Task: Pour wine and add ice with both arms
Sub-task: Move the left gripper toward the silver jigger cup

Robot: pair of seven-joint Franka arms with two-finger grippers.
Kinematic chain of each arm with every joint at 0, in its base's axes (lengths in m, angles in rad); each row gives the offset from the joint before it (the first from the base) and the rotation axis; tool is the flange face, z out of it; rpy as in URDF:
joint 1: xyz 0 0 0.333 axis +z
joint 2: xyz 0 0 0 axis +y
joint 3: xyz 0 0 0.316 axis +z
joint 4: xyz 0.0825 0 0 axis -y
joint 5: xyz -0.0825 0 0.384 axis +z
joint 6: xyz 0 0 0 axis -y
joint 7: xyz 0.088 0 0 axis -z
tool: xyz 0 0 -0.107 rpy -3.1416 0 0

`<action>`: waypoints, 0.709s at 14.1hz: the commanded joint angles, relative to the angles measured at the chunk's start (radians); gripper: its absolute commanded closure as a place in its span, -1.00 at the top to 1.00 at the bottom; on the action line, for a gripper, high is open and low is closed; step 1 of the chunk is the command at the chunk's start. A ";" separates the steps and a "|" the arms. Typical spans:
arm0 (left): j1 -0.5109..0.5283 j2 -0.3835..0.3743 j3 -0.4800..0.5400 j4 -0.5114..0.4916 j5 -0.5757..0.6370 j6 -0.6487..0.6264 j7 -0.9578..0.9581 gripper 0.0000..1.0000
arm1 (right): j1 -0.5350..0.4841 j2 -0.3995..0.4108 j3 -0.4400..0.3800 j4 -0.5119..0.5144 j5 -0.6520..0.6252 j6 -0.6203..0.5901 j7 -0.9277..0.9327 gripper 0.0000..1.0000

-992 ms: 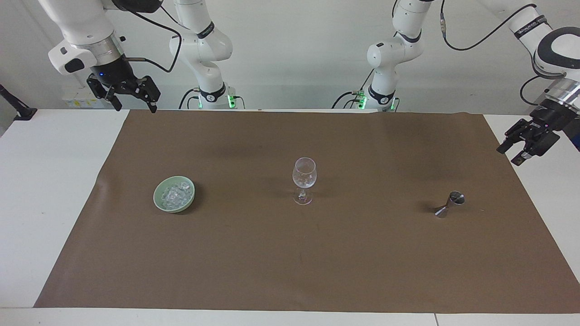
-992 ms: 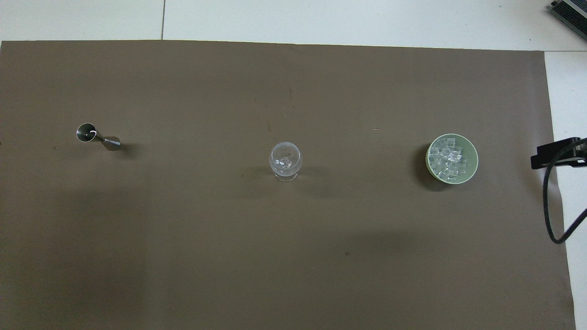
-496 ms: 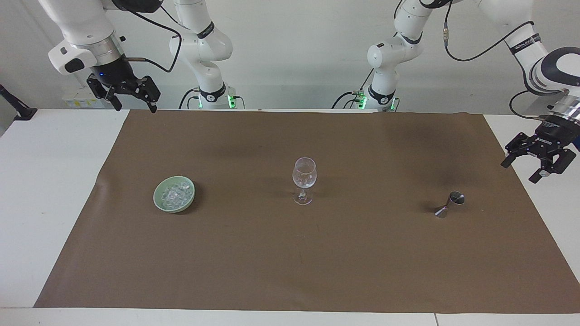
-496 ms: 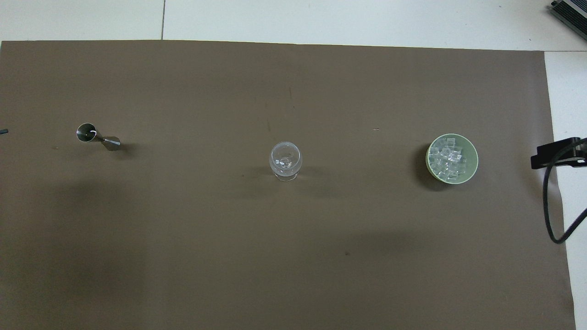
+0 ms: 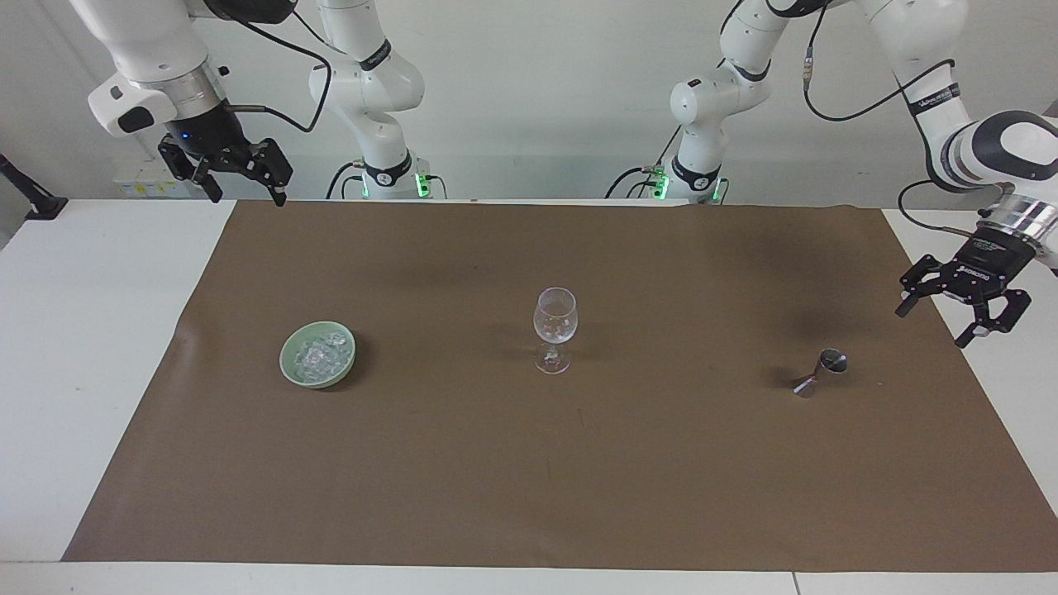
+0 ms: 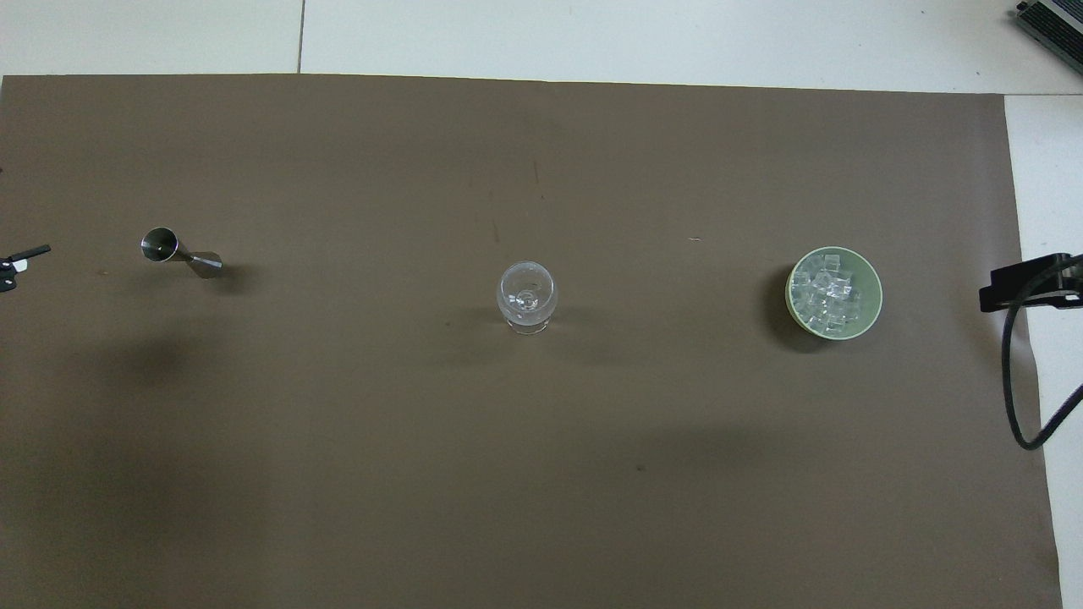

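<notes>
We see a white table (image 5: 99,347) under a brown mat (image 5: 529,463) that covers most of it. Both arms are cut off at the top of the facing view, and from overhead only part of each gripper shows at the edge. The right arm (image 5: 157,58) waits with its gripper (image 5: 240,186) up over the mat's end nearest its base, fingers spread wide and holding nothing. The left arm (image 5: 975,132) bends down at its end of the table, its gripper (image 5: 959,318) tilted over the mat's edge, near the jigger (image 5: 822,372) but apart from it, fingers wide and empty. The green bowl (image 5: 291,368) sits toward the right arm's end, with the ice (image 5: 321,355) heaped in it. The glass (image 5: 555,326) stands upright mid-mat; we cannot make out any liquid. The jigger stands upright; it looks empty.
</notes>
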 commanded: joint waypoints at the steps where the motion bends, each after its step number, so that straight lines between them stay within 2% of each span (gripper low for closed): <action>1: 0.046 -0.019 -0.009 -0.059 -0.072 -0.012 -0.010 1.00 | -0.002 -0.022 0.002 -0.025 0.010 0.008 0.004 1.00; 10: 0.087 -0.013 -0.009 -0.183 -0.224 -0.063 -0.015 1.00 | -0.002 -0.022 0.002 -0.025 0.010 0.008 0.004 1.00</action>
